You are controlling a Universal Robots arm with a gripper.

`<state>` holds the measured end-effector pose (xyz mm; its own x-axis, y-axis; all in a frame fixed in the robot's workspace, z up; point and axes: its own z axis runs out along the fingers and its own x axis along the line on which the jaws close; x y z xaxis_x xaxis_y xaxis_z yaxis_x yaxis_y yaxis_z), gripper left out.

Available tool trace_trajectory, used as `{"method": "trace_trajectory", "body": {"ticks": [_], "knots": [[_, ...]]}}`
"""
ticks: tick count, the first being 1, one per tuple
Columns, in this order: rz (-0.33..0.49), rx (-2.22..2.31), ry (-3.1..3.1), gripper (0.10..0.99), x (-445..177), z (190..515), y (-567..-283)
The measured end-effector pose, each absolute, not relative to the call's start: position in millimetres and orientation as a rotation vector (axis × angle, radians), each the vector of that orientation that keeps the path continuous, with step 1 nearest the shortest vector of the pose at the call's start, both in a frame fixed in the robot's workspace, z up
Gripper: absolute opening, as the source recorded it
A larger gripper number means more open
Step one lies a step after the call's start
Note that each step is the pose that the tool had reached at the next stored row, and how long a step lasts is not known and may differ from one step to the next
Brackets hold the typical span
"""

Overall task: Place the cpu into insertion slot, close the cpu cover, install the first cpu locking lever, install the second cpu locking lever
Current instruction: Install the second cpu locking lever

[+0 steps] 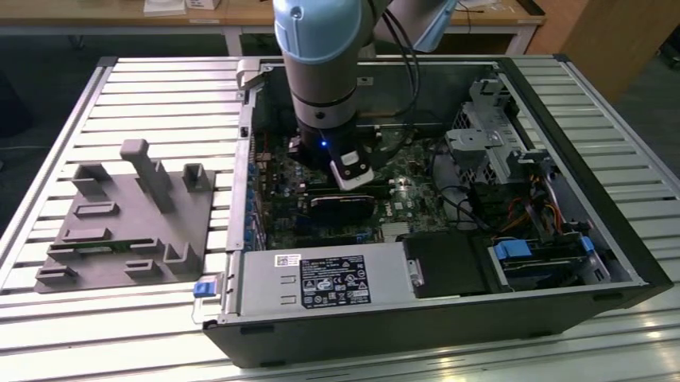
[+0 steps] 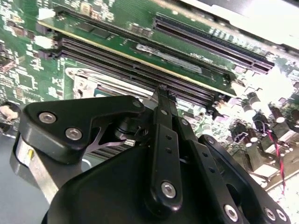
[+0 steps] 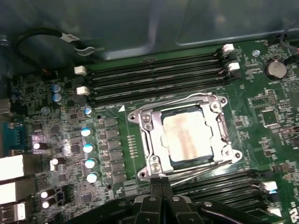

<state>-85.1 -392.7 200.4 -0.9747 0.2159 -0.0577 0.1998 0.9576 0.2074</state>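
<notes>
In the first wrist view the cpu [image 3: 184, 135] lies flat in its socket, pale silvery-tan face up. The cpu cover [image 3: 153, 142] is down over it, framing its edges. One thin wire lever [image 3: 168, 103] runs along the socket's side toward the memory slots; another wire lever [image 3: 201, 169] runs along the opposite side. My gripper [image 3: 161, 183] is shut, fingertips together, right at the socket's edge by that second lever. In the second wrist view the gripper [image 2: 161, 92] points at the socket corner [image 2: 86, 81]. In the exterior view the gripper [image 1: 353, 177] reaches down into the computer case [image 1: 627, 263].
Black memory slots [image 3: 154, 77] and a green memory stick [image 2: 140, 49] flank the socket. Capacitors [image 3: 88, 149] stand on the board beside it. In the exterior view, a grey fixture block [image 1: 127, 219] sits at the left, and the power supply [image 1: 318, 278] and drive bays [image 1: 499, 143] crowd the case.
</notes>
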Motion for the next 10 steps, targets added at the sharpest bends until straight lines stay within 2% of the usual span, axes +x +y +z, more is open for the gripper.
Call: {"method": "trace_trajectory", "body": {"ticks": [10], "knots": [[0.37, 0.323, 3.027, 0.106, -90.2, 195.3, -392.8]]}}
